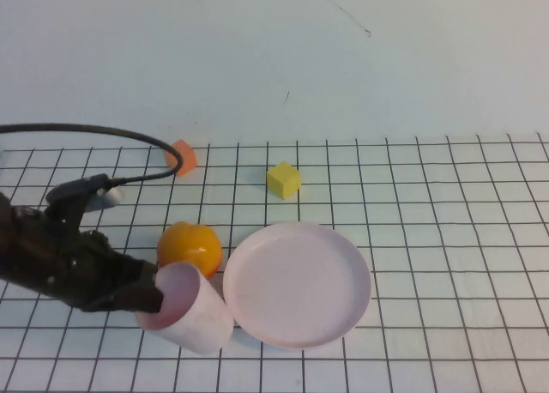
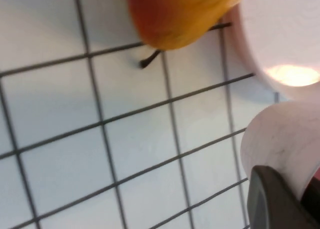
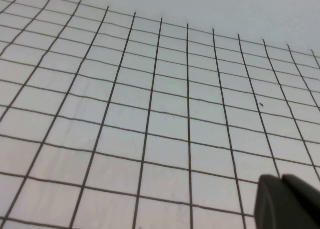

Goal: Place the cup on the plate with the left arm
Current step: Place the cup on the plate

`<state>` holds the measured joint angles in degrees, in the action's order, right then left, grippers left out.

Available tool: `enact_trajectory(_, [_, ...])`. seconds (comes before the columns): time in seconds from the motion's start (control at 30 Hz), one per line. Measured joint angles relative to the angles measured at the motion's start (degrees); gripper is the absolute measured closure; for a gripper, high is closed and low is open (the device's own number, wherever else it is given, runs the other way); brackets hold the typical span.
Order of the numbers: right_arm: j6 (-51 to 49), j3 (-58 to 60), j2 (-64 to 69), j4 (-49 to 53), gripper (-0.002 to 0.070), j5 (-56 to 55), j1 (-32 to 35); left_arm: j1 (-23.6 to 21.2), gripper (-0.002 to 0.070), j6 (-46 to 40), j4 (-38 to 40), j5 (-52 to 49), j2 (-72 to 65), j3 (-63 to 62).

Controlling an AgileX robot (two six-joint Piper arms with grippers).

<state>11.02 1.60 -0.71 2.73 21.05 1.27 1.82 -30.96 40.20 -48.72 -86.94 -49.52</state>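
The pale pink cup (image 1: 193, 311) leans tilted at the near left of the table, its mouth turned toward my left arm. My left gripper (image 1: 151, 295) is shut on the cup's rim, with one finger reaching into the mouth. In the left wrist view a dark finger (image 2: 267, 201) presses against the cup wall (image 2: 285, 139). The large pink plate (image 1: 296, 283) lies flat just right of the cup, touching or nearly touching it; its rim (image 2: 280, 34) shows in the left wrist view too. My right gripper (image 3: 282, 199) hangs shut over bare grid cloth, out of the high view.
An orange pear-shaped fruit (image 1: 189, 247) sits just behind the cup and left of the plate, seen close in the left wrist view (image 2: 180, 14). A yellow cube (image 1: 283, 179) and a small orange-red block (image 1: 184, 157) lie farther back. A black cable (image 1: 103, 134) loops over the left arm.
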Motion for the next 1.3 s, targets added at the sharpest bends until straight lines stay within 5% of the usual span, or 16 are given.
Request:
enact_trajectory(0.27, [0.0,0.0,0.0,0.0,0.0678,0.0,0.0,11.9,0.0665,3.7,-0.4,2.2,-0.4,-12.3])
enact_trajectory(0.53, [0.0,0.0,0.0,0.0,0.0678,0.0,0.0,24.1,0.0665,24.3,-22.1,3.2,-9.1,-26.7])
enact_trajectory(0.7, [0.0,0.0,0.0,0.0,0.0678,0.0,0.0,27.4,0.0666,30.1,-29.4,1.9,-15.4,-31.7])
enact_trajectory(1.03, [0.0,0.0,0.0,0.0,0.0678,0.0,0.0,27.9,0.0659,31.0,-30.6,0.1,-23.2,-34.5])
enact_trajectory(1.17, [0.0,0.0,0.0,0.0,0.0678,0.0,0.0,28.0,0.0554,31.0,-30.6,-0.2,-23.4,-34.8])
enact_trajectory(1.3, [0.0,0.0,0.0,0.0,0.0678,0.0,0.0,28.0,0.0333,31.0,-30.4,-0.8,-23.4,-37.4])
